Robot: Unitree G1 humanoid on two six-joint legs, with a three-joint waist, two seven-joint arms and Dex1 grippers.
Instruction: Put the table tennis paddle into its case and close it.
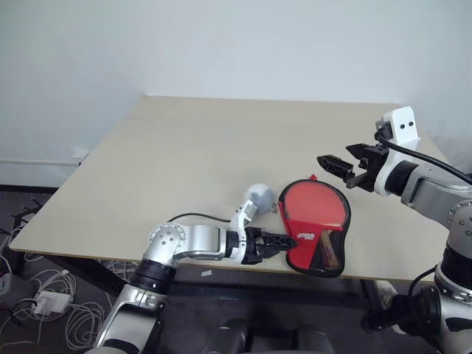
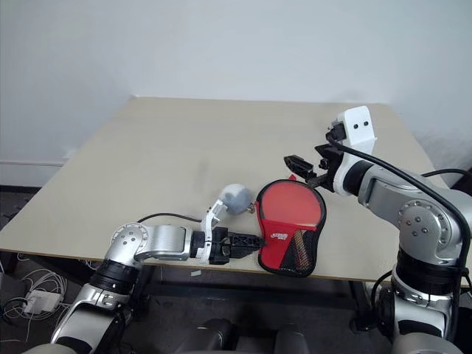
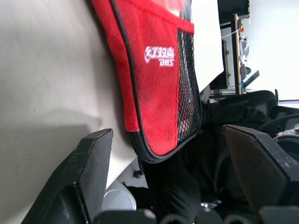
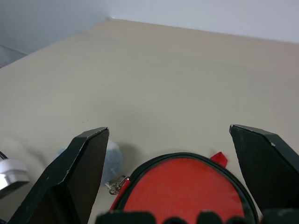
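Red paddle-shaped zip case [image 1: 315,227] with black edging, lying closed, narrow mesh end toward table edge; left gripper [image 1: 289,240] and right gripper [image 1: 341,169] both spread, empty.

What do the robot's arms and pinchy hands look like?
Both arms are shiny silver-grey metal tubes with round joints and black rings. Each ends in a gripper with two black, wedge-shaped fingers: the left gripper and the right gripper. The right wrist carries a white block with two small dark dots, and a black cable runs along that arm. A thin black cable trails behind the left arm.
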